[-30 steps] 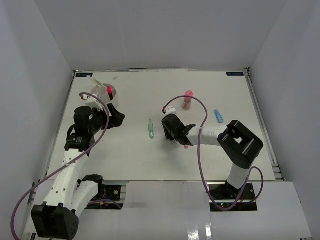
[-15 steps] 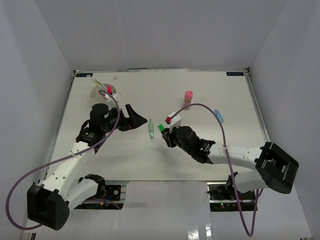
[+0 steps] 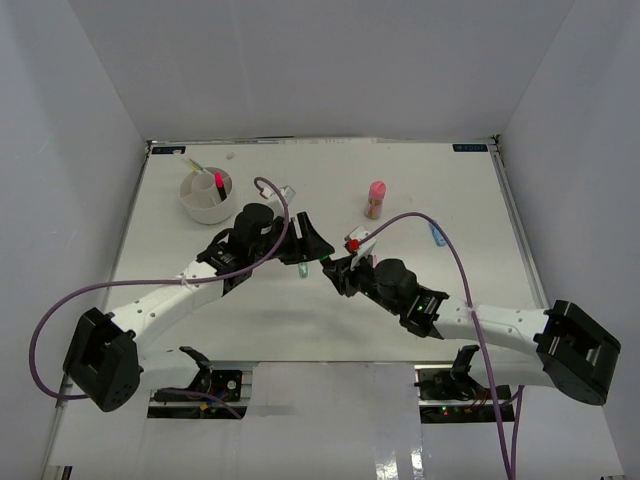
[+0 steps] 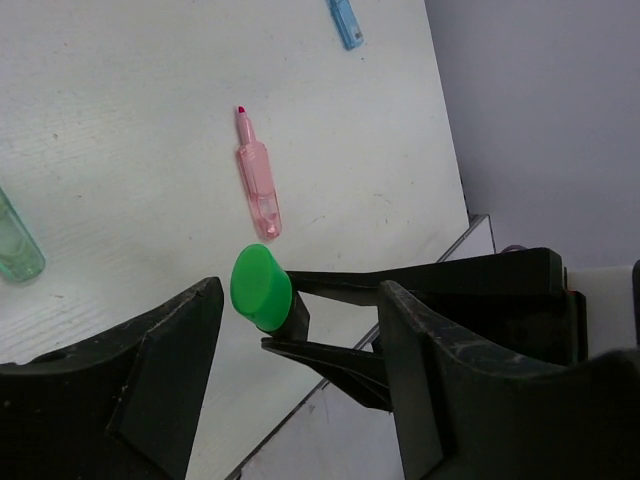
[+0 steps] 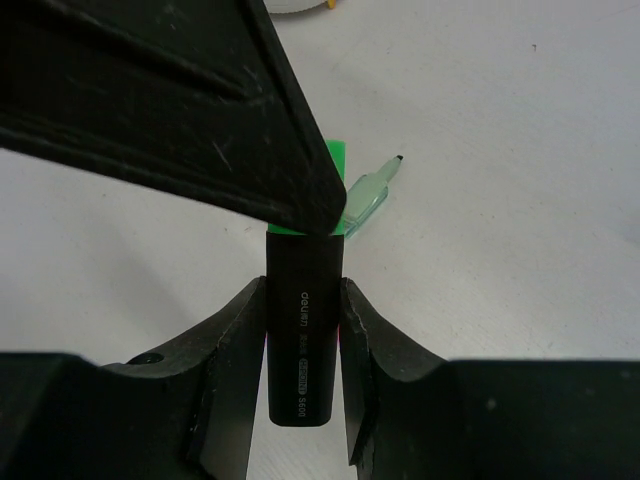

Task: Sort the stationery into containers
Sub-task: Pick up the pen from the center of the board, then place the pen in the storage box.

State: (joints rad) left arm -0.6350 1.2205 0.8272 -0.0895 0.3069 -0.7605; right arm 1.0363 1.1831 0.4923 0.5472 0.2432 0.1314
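Left arm (image 3: 180,290), a second ago at the white cup (image 3: 200,210) by the table's (image 3: 480,300) far left corner, now reaches the middle, where the left gripper (image 3: 318,248) hangs with fingers apart either side of the green-capped marker's (image 4: 262,288) cap, clear of it. Right gripper (image 5: 303,300), now raised: clamped on that marker's black barrel. Lying loose: pale green marker (image 4: 15,245) just beside the grippers, pink marker (image 4: 257,190), blue piece (image 3: 437,232) toward the right edge; pink tube (image 3: 376,198) upright nearer the far edge.
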